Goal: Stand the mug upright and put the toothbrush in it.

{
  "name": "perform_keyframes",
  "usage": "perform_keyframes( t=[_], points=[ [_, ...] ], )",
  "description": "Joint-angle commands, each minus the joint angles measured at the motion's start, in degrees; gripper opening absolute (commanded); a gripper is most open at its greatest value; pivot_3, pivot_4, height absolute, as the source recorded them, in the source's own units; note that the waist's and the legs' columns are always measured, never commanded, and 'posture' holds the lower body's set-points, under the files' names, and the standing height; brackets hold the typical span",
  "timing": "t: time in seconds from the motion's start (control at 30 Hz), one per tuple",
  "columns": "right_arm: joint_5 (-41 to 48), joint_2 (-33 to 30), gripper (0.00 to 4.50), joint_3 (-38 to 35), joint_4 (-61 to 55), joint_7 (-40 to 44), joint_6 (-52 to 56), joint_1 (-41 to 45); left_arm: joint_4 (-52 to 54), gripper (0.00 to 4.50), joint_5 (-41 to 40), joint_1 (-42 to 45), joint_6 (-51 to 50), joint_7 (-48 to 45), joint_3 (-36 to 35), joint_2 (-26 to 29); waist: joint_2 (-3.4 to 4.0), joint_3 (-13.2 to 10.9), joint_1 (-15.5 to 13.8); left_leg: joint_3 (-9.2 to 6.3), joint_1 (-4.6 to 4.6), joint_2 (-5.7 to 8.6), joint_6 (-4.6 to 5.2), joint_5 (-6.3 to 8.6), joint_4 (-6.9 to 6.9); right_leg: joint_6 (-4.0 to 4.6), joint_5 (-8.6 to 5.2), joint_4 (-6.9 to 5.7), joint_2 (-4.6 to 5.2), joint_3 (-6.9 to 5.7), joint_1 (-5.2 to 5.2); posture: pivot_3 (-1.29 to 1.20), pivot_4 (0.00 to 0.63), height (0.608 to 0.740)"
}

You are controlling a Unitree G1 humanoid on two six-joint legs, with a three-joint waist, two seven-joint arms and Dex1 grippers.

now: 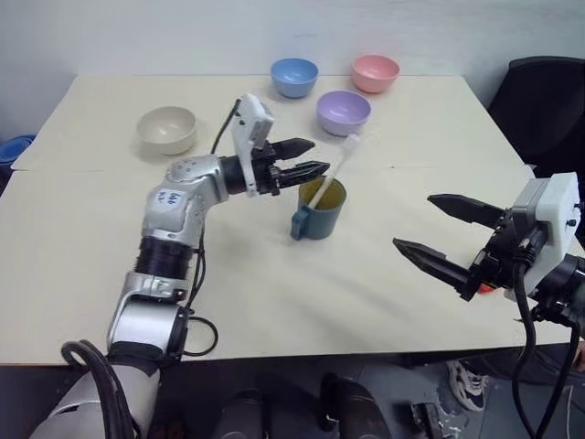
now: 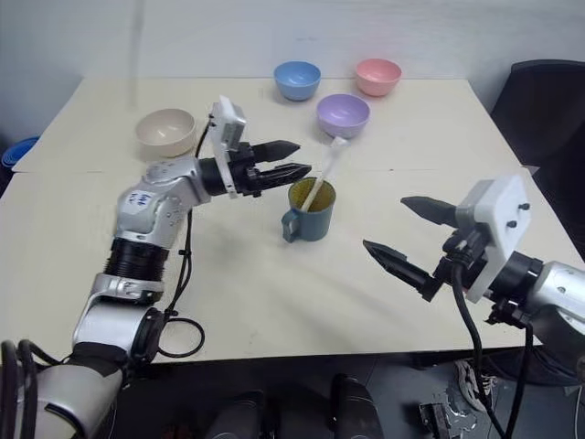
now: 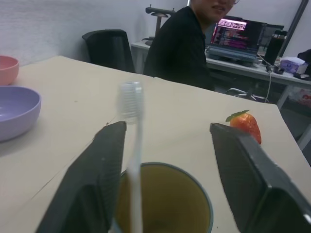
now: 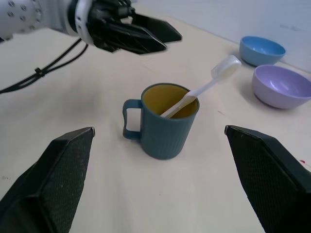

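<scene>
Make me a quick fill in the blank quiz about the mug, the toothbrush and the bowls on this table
1. The mug stands ____ on the table.
2. The toothbrush rests inside the ____.
3. The bowl nearest the mug is ____.
4. The left hand is ____, holding nothing.

Answers: upright; mug; purple; open

The left arm (image 1: 174, 229) is shining silver with black rings and black cables. Both grippers, left (image 1: 306, 157) and right (image 1: 439, 233), are showing pointy black fingers and white boxes.
</scene>
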State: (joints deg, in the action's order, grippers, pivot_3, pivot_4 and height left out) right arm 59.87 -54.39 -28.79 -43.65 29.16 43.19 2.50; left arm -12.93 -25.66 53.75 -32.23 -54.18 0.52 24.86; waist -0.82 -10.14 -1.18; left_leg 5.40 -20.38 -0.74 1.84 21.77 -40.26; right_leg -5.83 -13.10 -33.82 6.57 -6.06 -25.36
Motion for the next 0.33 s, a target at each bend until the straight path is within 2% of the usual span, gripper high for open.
perform_keyframes(
  t=[0.03,0.17,0.27,0.33],
  points=[
    [-2.44,-2.25,4.5,0.1,2.53,4.95,-1.79,0.64,9.13,4.35,-3.0,-2.1,-2.87,-9.68,-2.64,11.62,0.04,-0.02,0.32,0.03,0.02,-0.03,-0.02,0.01,0.0,0.02,-0.01,-0.02,-0.02,0.01,-0.01,0.0,0.15,0.74],
    [-6.21,-4.75,4.5,-0.02,7.85,12.15,-2.67,-0.44,10.45,4.46,-1.52,-6.81,0.95,-21.15,-3.49,26.63,0.07,-0.03,0.04,0.04,0.02,-0.03,-0.06,0.04,0.01,0.07,-0.04,0.01,-0.03,0.0,-0.02,0.0,0.15,0.74],
    [-9.08,-6.19,4.5,-0.01,12.56,16.9,-3.54,-0.86,9.02,4.46,-0.43,-10.58,5.63,-26.45,-5.34,33.76,0.08,-0.04,-0.48,0.02,0.01,0.01,-0.03,0.05,-0.03,0.07,-0.04,0.01,0.02,0.0,-0.01,0.0,0.15,0.74],
    [-10.91,-6.78,4.5,0.47,15.1,19.6,-4.39,-0.97,7.71,4.46,-0.26,-12.59,7.42,-27.35,-6.83,36.15,0.08,-0.04,-0.55,0.01,-0.03,0.02,0.02,0.07,-0.08,0.07,-0.04,0.02,0.03,0.0,0.01,0.0,0.15,0.74]
  ],
)
